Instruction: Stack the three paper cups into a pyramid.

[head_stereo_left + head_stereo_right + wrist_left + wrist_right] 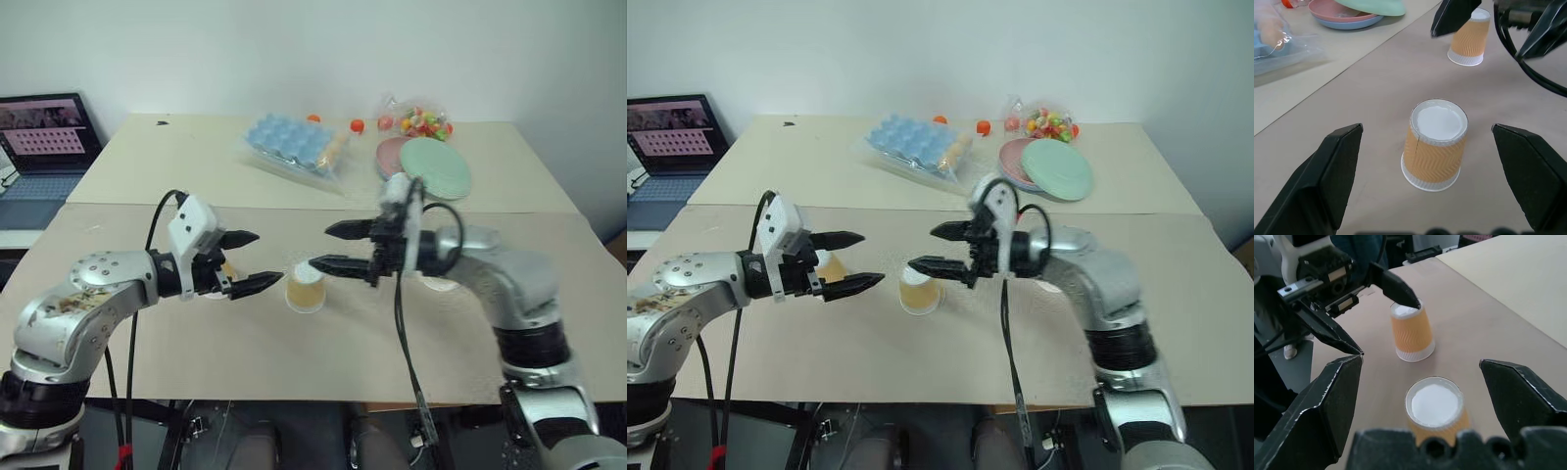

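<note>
Paper cups, head views: three small tapered yellow-orange paper cups with white rims and bases stand upside down on the beige table [294, 362]. The middle cup [306, 286] stands between the two grippers; the left cup [224, 273] is mostly hidden behind the left gripper's fingers; the right cup [438, 282] peeks out behind the right forearm.
Left gripper, head views: the left gripper [249, 262] hovers with black fingers spread wide, holding nothing.
Right gripper, head views: the right gripper [331, 247] points toward the left one, fingers spread, empty, just above the middle cup.
Surroundings, head views: at the far side lie a blue moulded tray in clear plastic wrap [294, 143], stacked round pink and green plates [436, 166], a bag of small coloured balls [421, 121] and two loose orange balls [357, 125]. An open laptop [44, 142] sits at far left; its screen text is unreadable.
Left wrist view: the middle cup [1436, 145] stands between the spread fingers [1327, 176], untouched; the right cup [1468, 42] stands beyond, partly covered by the other gripper's finger.
Right wrist view: the middle cup [1436, 411] lies between the fingers [1322, 406]; the left cup [1410, 333] stands beyond it, with a fingertip of the other gripper over its base.
Writing: none legible on the cups.
</note>
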Available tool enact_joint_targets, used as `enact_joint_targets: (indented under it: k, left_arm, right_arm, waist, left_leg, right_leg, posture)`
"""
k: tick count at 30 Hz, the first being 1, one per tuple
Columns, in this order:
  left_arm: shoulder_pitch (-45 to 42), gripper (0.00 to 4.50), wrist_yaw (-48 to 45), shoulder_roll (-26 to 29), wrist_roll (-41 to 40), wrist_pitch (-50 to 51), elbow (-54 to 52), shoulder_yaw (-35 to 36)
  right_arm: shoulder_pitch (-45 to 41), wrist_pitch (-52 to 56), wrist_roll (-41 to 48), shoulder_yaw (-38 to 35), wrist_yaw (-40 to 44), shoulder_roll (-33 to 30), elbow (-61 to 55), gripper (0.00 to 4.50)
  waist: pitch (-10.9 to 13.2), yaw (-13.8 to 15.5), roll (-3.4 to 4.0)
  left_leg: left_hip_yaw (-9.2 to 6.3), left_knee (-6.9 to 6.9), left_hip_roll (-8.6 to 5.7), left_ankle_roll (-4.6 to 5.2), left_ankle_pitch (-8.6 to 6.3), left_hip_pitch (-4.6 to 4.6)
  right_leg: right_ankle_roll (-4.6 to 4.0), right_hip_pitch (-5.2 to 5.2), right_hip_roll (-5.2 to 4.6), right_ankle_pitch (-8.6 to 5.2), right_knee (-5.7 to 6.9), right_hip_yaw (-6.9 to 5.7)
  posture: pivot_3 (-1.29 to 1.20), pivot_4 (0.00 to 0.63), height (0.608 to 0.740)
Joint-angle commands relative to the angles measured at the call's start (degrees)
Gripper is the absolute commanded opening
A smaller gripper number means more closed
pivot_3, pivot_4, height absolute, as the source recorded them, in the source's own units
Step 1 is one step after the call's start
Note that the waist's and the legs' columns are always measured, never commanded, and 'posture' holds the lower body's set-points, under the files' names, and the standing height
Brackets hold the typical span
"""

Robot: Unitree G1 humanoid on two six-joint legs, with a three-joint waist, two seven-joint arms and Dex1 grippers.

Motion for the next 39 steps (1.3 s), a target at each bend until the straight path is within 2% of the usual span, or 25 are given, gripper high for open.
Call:
enact_joint_targets:
  k: [1,5,7,11,16,21,27,39]
  left_arm:
    - [-1.9,4.50,-1.7,0.3,-0.1,-1.2,-0.1,-0.5]
    - [-3.8,4.50,-2.5,-0.2,-0.7,-1.0,1.0,-1.1]
    - [-5.1,4.50,-3.2,-0.6,-0.5,-1.2,2.3,-1.8]
    - [-7.2,4.50,-4.5,-1.5,0.5,-1.9,4.4,-3.7]
    - [-9.1,4.50,-5.2,-2.5,0.6,-1.7,5.4,-5.0]
    - [-9.6,4.50,-5.4,-2.4,0.4,-1.4,5.4,-4.8]
    - [-9.9,4.50,-5.0,-2.0,0.0,-0.6,4.4,-4.3]
    - [-7.7,4.50,-3.6,-0.7,-0.8,0.3,2.2,-2.2]
  right_arm:
    - [2.7,3.0,2.6,-8.5,-1.8,-6.6,-4.8,4.47]
    - [10.5,3.6,0.0,-15.6,-7.0,-12.5,-7.7,4.47]
    - [17.7,3.0,-2.9,-21.2,-10.5,-13.9,-9.0,4.47]
    - [29.1,-1.2,-6.3,-28.5,-13.7,-12.8,-9.7,4.47]
    - [36.6,-8.4,-8.9,-29.5,-14.7,-9.0,-7.5,4.47]
    - [35.4,-15.3,-11.3,-25.5,-15.1,-5.7,-1.4,4.47]
    - [31.8,-23.0,-15.4,-19.4,-14.1,-5.1,6.3,4.47]
    - [22.3,-27.5,-18.1,-13.0,-10.9,-6.1,15.9,4.47]
  waist:
    - [0.0,-0.1,0.00]
    - [0.0,0.0,-0.02]
    - [0.0,0.0,-0.02]
    - [0.0,0.0,-0.01]
    - [0.0,-0.6,-0.02]
    - [0.0,-0.9,0.02]
    - [0.0,-1.0,0.02]
    - [0.0,-0.5,0.02]
  left_leg:
    - [0.01,-0.01,0.00,0.00,0.00,0.00]
    - [0.01,-0.06,0.00,0.02,-0.01,-0.03]
    - [0.04,-0.04,-0.04,0.02,-0.01,-0.06]
    - [0.06,-0.03,-0.05,0.02,-0.01,-0.07]
    - [0.15,-0.03,0.01,0.02,-0.01,0.09]
    - [0.27,-0.02,0.03,0.01,0.00,0.16]
    - [0.31,0.00,0.05,0.01,0.00,0.18]
    - [0.29,-0.01,0.05,0.01,0.00,0.14]
  right_leg:
    - [0.01,0.01,0.00,0.00,-0.03,0.01]
    - [0.03,0.01,0.01,-0.03,-0.09,-0.03]
    - [0.04,0.01,-0.03,-0.03,-0.08,0.01]
    - [0.09,0.02,-0.03,-0.06,-0.08,0.03]
    - [0.44,0.13,0.06,-0.26,-0.05,0.16]
    - [0.48,0.10,0.11,-0.27,0.07,0.34]
    - [0.46,0.10,0.13,-0.25,0.06,0.37]
    - [0.29,0.07,0.14,-0.14,0.04,0.34]
  posture:
    - [0.00,0.150,0.736]
    - [0.00,0.150,0.736]
    - [0.00,0.150,0.736]
    - [0.00,0.150,0.736]
    - [0.00,0.150,0.736]
    - [0.00,0.150,0.736]
    - [0.00,0.150,0.736]
    - [0.00,0.150,0.736]
